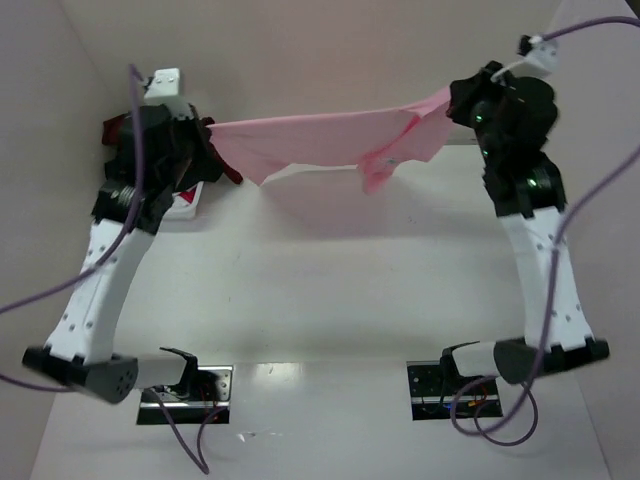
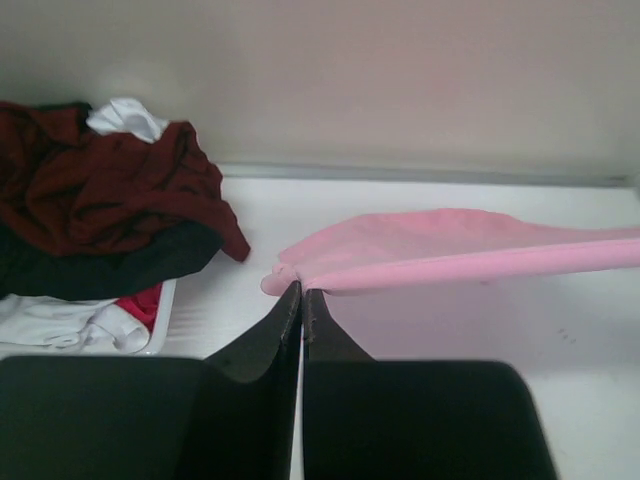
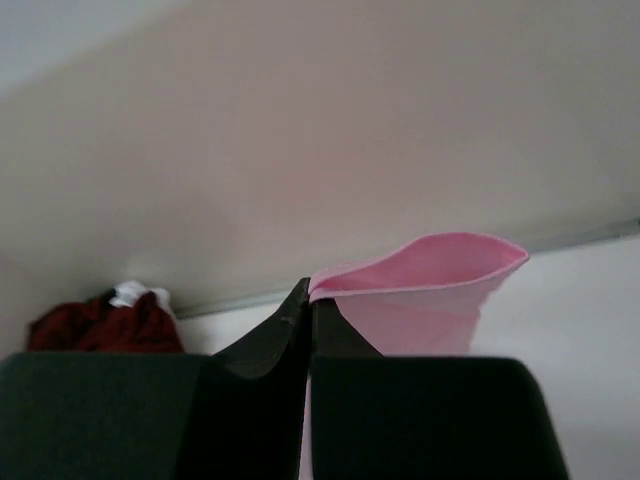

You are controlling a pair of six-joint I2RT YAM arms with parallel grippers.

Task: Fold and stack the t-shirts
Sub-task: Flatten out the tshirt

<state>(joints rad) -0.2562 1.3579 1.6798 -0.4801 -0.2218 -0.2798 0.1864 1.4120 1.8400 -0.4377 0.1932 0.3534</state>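
1. Now I hold the pink t-shirt (image 1: 330,140) stretched mid-air across the upper frame, above the bench (image 1: 330,300), so it spreads for folding.
2. Both closed tight on cloth: left pincer (image 2: 302,292) on one end, right pincer (image 3: 308,290) on the other.
3. Other t-shirts (image 2: 110,200) heaped upper left, not yet folded.

You can read no text, number, brand or sign in these views. The pink t-shirt (image 1: 320,140) shows you only a small blue-grey mark, too small to read. The heap of shirts (image 2: 110,200) at the far left corner of the table shows no legible print.
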